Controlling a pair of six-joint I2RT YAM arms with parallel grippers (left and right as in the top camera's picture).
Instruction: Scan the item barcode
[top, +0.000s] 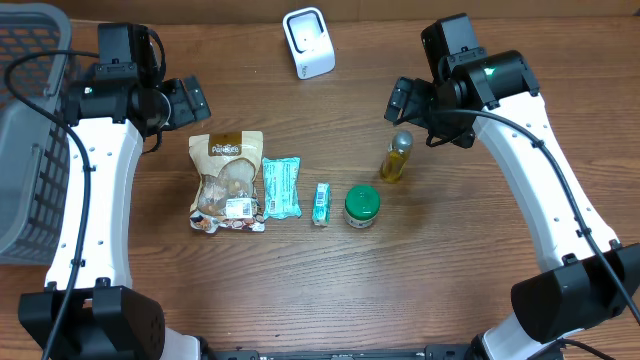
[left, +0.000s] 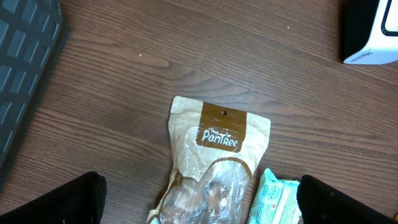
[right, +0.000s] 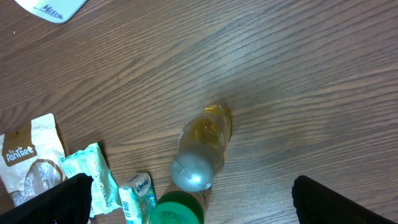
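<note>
Items for scanning are set out in a row across the middle of the wooden tabletop (top: 450, 260). From the left arm's side to the right's, a Pantree snack pouch (top: 228, 182), a pale green packet (top: 281, 187), a small green-and-white pack (top: 321, 204) and a green-lidded jar (top: 362, 206) are seen. A bottle of yellow liquid (top: 397, 156) with a silver cap is stood upright just behind the jar, towards the far edge. A white scanner (top: 308, 42) is placed at the far edge, well apart from the row. A grey basket (top: 30, 150) is kept at the left edge.

The left pincer (top: 198, 100) is held above the tabletop just beyond the top of the pouch. Its jaws are spread wide and nothing is gripped. In the left wrist view the pouch is seen lying flat between the two black fingers (left: 68, 202), label up, untouched.

The right pincer (top: 396, 100) is held just beyond the bottle, above it. Its jaws are likewise spread fully, with nothing between them. In the right wrist view the bottle is centred between the fingers, clear of both, with the jar touching or just beside its base.
</note>
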